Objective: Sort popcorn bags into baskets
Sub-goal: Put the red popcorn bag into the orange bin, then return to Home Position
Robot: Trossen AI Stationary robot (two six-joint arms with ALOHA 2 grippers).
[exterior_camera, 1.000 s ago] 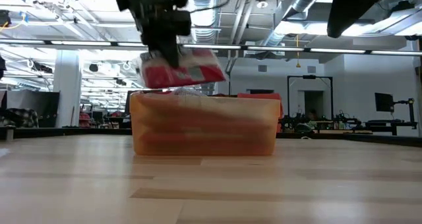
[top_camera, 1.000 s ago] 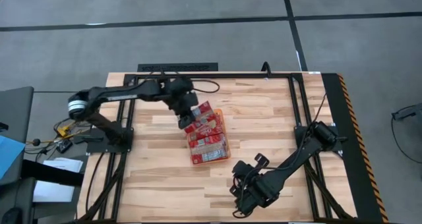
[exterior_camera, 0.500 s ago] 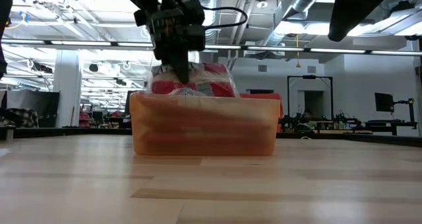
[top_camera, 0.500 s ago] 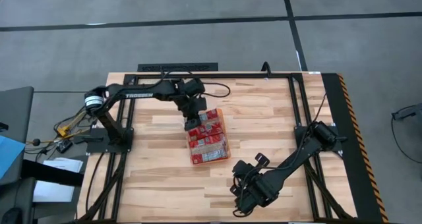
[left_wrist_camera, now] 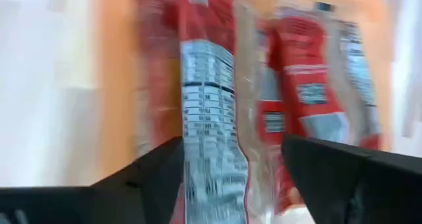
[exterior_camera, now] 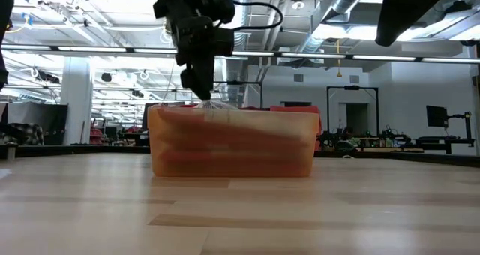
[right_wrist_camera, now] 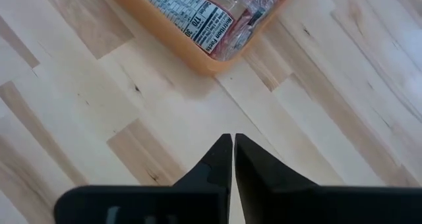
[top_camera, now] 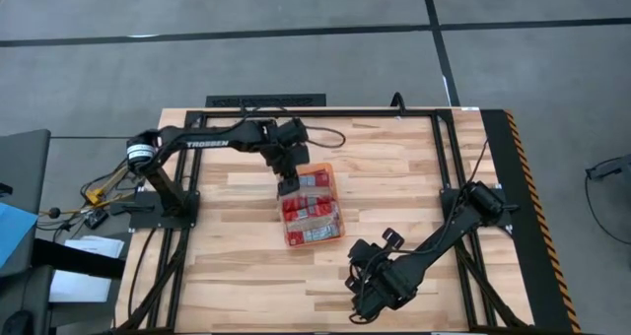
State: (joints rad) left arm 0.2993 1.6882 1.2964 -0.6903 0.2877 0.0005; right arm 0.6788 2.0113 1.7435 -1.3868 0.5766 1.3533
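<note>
The orange basket (top_camera: 314,169) stands mid-table and holds several red popcorn bags (top_camera: 311,209) lying flat, mostly print side up. My left gripper (left_wrist_camera: 231,184) hovers open over the basket's far end (exterior_camera: 201,90). Its fingers stand apart above the bags (left_wrist_camera: 206,99), just over the rim. My right gripper (right_wrist_camera: 233,151) is shut and holds nothing. It hangs over bare table near the front edge (top_camera: 357,268) and points toward the basket's near end (right_wrist_camera: 198,60).
A black frame (top_camera: 444,158) runs round the wooden tabletop, with the arm bases at its left and right sides. Bare wood lies on all sides of the basket. The low view shows the room behind the table.
My left gripper has carried a popcorn bag toward the table's right edge and down onto the basket's far end, then let it go. The bag, earlier held tilted above the rim, now lies in the basket among the others. My right arm has kept still.
</note>
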